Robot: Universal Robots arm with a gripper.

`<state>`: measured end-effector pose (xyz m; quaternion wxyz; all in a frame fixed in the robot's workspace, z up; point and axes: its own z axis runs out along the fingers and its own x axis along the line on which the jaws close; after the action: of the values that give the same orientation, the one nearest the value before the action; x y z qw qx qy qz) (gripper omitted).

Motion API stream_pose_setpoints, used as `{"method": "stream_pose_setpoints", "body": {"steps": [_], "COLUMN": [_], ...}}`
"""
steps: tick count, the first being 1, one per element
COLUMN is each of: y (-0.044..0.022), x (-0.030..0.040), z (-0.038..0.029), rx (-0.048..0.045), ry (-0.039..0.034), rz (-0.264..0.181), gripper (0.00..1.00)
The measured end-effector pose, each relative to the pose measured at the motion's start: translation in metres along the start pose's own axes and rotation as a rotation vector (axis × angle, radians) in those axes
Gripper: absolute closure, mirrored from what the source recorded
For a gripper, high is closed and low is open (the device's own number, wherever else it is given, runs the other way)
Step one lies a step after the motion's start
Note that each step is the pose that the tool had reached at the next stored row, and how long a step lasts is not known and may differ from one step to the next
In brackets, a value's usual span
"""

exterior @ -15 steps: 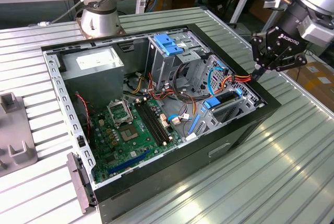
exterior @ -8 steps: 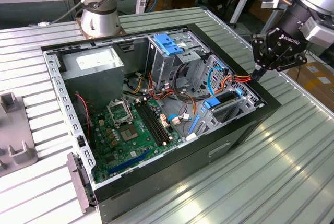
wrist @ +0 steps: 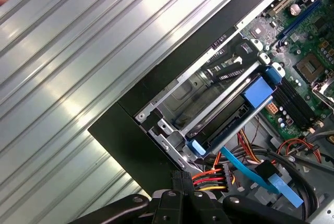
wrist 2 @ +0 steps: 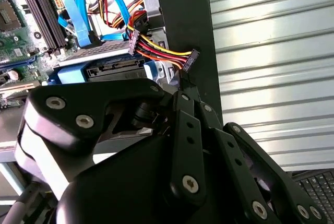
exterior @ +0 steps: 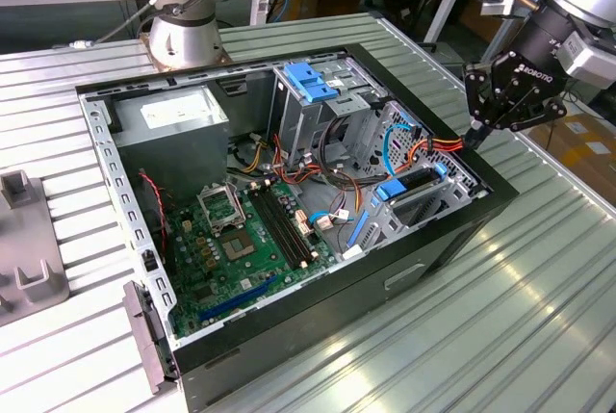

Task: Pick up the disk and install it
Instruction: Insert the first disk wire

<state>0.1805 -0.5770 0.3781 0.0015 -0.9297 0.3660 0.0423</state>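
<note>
The disk [exterior: 415,184] stands on edge in the low bay at the corner of the open computer case [exterior: 438,245] on the exterior view's right, with its blue rails along both sides. It also appears in both wrist views [wrist 2: 102,52] [wrist: 225,124]. My gripper [exterior: 477,132] hangs just above the case's black rim beside that bay, fingers pressed together with nothing between them. In both wrist views my gripper [wrist 2: 183,89] [wrist: 182,197] ends right by the black plug [wrist 2: 192,59] of a red, yellow and black cable bundle draped over the rim.
Inside the case are the green motherboard [exterior: 241,235], a grey power supply [exterior: 178,119], a tall drive bay with a blue bracket [exterior: 310,81] and loose cables [exterior: 404,139]. The arm's base [exterior: 183,38] stands behind the case. A grey fixture [exterior: 24,269] sits on the ribbed table at the exterior view's left.
</note>
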Motion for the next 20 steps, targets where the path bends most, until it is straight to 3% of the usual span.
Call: {"method": "stream_pose_setpoints", "body": {"steps": [1, 5, 14, 15, 16, 17, 20], "y": [0.0000, 0.0000, -0.0033, -0.0077, -0.0078, -0.0078, -0.0049], "x": [0.0000, 0.0000, -0.0024, 0.0009, 0.0013, 0.0013, -0.0019], "z": [0.0000, 0.0000, 0.0063, 0.0100, 0.0140, 0.0141, 0.0092], "rx": [0.0000, -0.0001, -0.0005, -0.0013, -0.0012, -0.0013, 0.0122], "ry": [0.0000, 0.0000, 0.0001, 0.0004, 0.0004, 0.0004, -0.0117], "rz": [0.000, -0.001, -0.010, -0.017, -0.018, -0.018, -0.019], "gripper": [0.83, 0.64, 0.64, 0.64, 0.64, 0.82, 0.82]}}
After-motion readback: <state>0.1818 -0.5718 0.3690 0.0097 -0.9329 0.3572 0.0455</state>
